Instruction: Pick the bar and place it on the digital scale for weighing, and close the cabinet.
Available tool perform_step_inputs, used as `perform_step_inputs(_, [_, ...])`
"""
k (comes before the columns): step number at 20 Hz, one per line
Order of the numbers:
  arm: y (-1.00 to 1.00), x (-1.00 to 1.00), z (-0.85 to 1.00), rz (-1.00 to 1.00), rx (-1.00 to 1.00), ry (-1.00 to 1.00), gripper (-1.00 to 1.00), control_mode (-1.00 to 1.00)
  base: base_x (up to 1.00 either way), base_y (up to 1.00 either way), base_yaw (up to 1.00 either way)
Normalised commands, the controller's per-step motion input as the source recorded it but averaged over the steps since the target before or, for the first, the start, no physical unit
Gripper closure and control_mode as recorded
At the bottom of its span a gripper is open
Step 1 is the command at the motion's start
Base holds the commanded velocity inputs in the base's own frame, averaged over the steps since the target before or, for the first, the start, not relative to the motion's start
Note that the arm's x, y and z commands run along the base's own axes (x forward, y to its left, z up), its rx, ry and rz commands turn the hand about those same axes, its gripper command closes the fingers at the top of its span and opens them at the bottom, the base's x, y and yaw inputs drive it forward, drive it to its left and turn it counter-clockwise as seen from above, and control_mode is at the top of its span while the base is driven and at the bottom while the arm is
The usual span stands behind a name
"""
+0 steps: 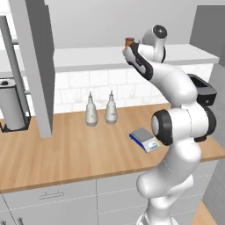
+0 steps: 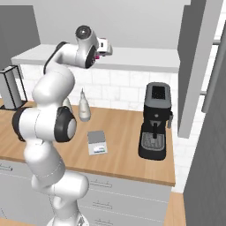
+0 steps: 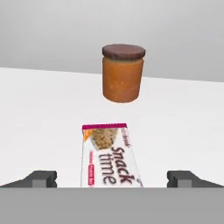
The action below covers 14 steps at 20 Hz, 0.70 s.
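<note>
The bar (image 3: 107,157), a pink and white "snack time" packet, lies flat on the white cabinet shelf (image 3: 39,109). My gripper (image 3: 112,177) is open, with one dark fingertip (image 3: 41,178) on each side of the bar's near end, not touching it. In the right base view the hand (image 2: 104,46) is raised to the shelf (image 2: 141,58). The cabinet door (image 1: 37,66) stands open, and it is also in the right base view (image 2: 194,66). The digital scale (image 1: 144,139) sits on the wooden counter below, also seen from the right (image 2: 96,142).
A brown jar (image 3: 123,73) stands on the shelf just behind the bar, also seen from the left base (image 1: 129,41). On the counter are two white bottles (image 1: 91,112) (image 1: 110,110), a black coffee machine (image 2: 154,123) and a grey canister (image 1: 11,105). Drawers (image 1: 52,195) run below.
</note>
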Motion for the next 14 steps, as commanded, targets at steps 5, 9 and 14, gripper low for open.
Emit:
perform_step_inputs(5, [-0.01,0.38,-0.15,0.0,0.0,0.08,-1.0,-1.0,0.0,0.0,0.0])
perform_step_inputs(9, [0.0,0.11,-0.43,0.0,0.0,0.1,-1.0,-1.0,0.0,0.0,0.0])
perform_step_inputs(14, [0.0,-0.03,-0.62,0.0,0.0,0.03,1.0,-1.0,0.0,0.0,0.0])
